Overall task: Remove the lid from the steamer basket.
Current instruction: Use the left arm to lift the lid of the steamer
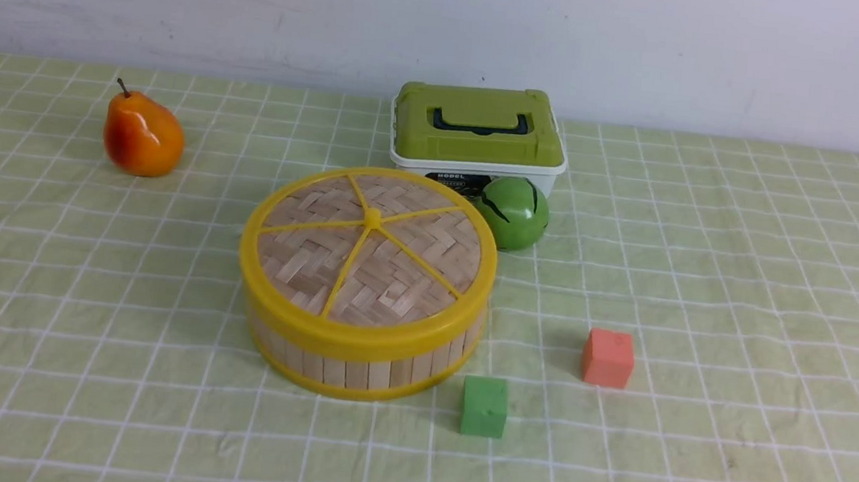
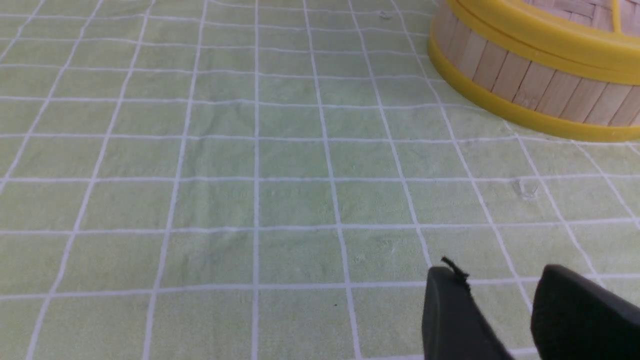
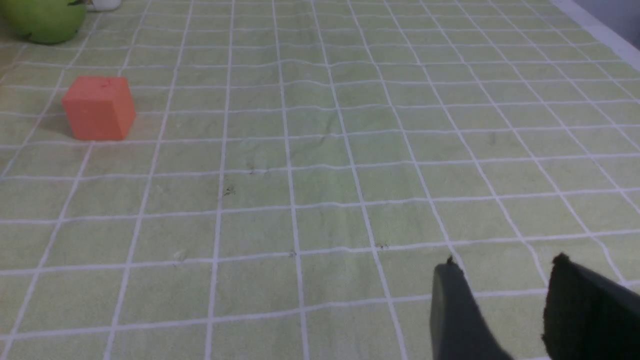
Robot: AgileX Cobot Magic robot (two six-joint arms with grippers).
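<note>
On the green checked tablecloth (image 1: 758,270), the steamer basket (image 1: 358,366) sits just left of centre with the lid (image 1: 386,268) seated flat and level on its top rim, not yet lifted. Round as it is, the lid offers you no long axis, only a thick yellow rim and a small centre knob (image 1: 372,218). The left gripper (image 2: 500,285) hangs low over bare cloth, fingers parted and holding nothing, with the basket's slatted wall ahead of it and off to one side. The right gripper (image 3: 502,272), likewise parted and empty, faces only the orange cube (image 3: 98,107) and the edge of a green ball (image 3: 45,20) — and just a sliver of the basket at the left edge of its view. So the left arm looks the nearer for your reach. The front view shows the whole lid but neither arm; only the wrist views show you the fingers.
</note>
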